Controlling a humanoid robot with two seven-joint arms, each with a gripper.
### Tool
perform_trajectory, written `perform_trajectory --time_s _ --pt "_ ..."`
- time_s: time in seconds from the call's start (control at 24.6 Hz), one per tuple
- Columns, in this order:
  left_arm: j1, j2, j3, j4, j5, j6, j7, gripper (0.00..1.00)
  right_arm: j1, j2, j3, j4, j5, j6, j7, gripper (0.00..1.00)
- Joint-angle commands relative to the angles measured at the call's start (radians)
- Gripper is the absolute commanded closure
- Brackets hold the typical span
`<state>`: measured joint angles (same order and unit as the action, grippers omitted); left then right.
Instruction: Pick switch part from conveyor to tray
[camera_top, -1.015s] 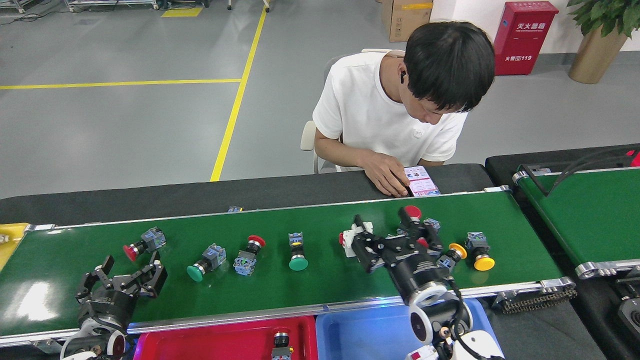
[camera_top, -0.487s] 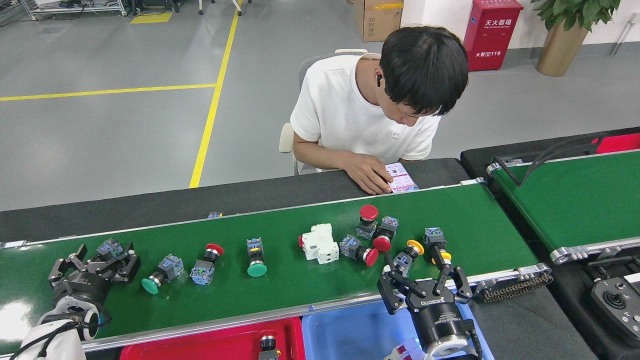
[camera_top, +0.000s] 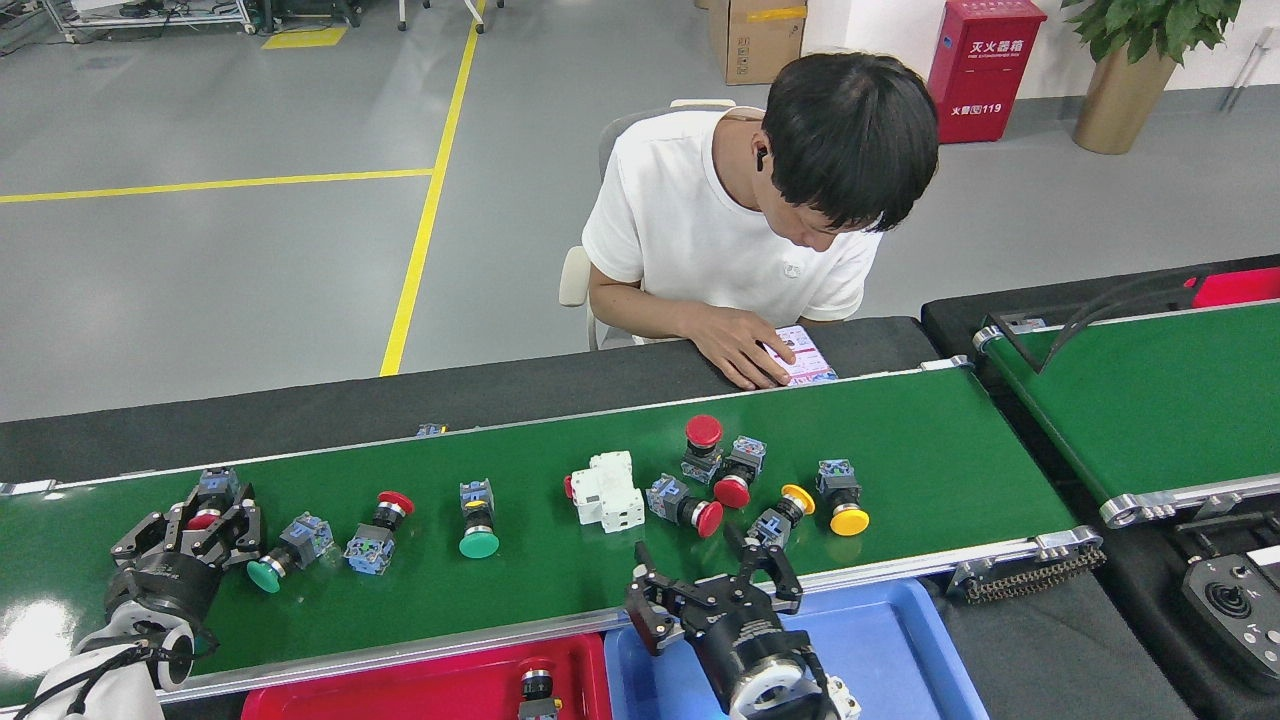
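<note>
The conveyor (camera_top: 950, 450) is a long green belt carrying several switch parts. My left gripper (camera_top: 195, 522) is at the belt's left end, closing, with its fingers on either side of a red-capped switch part (camera_top: 212, 492). Just right of it lie a green-capped part (camera_top: 278, 552), a red-capped part (camera_top: 375, 530) and another green-capped one (camera_top: 478, 520). My right gripper (camera_top: 712, 580) hovers open and empty over the belt's near rail, above the blue tray (camera_top: 900, 650). A red tray (camera_top: 420, 690) holds one switch part (camera_top: 535, 692).
A white block (camera_top: 605, 490) and a cluster of red-capped (camera_top: 700, 440) and yellow-capped (camera_top: 842, 497) parts lie mid-belt. A person sits across the belt with a hand (camera_top: 745, 355) on a phone. A second green belt (camera_top: 1150, 400) and a joystick box (camera_top: 1230, 600) are at the right.
The parts have ridden left along the belt. My right gripper has moved left and drawn back toward the blue tray. My left gripper has settled around the red-capped part.
</note>
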<state>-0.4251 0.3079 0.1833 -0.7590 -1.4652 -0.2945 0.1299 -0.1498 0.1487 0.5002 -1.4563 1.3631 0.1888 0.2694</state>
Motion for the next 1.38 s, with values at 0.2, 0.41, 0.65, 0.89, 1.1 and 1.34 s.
perform_trajectory --time_s 0.2,0.41,0.65,0.89,1.1,1.34 --pt "0.27 -0.086 -0.008 -0.507 0.032 -0.031 -0.015 0.94 -0.082 0.008 0.001 0.083 0.005 0.129 0.022 0.02" --pt "0.617 -0.153 -0.01 -0.928 0.026 -0.091 -0.024 0.93 -0.157 0.011 0.001 0.159 -0.01 0.101 0.022 0.39" --pt "0.827 -0.164 -0.168 -1.019 -0.17 -0.126 0.054 0.81 -0.171 0.003 0.0 0.166 -0.07 0.026 0.022 0.85" --pt "0.83 -0.196 -0.165 -1.019 -0.21 -0.13 0.057 0.0 -0.16 0.002 -0.008 0.14 -0.098 -0.034 0.019 0.89" --pt "0.829 -0.228 -0.073 -1.019 -0.049 -0.123 0.016 0.0 -0.059 -0.077 -0.008 -0.081 -0.214 -0.2 0.027 0.88" --pt "0.812 -0.277 0.217 -0.991 0.131 -0.114 -0.145 0.0 0.136 -0.13 -0.008 -0.22 -0.251 -0.604 0.053 0.62"
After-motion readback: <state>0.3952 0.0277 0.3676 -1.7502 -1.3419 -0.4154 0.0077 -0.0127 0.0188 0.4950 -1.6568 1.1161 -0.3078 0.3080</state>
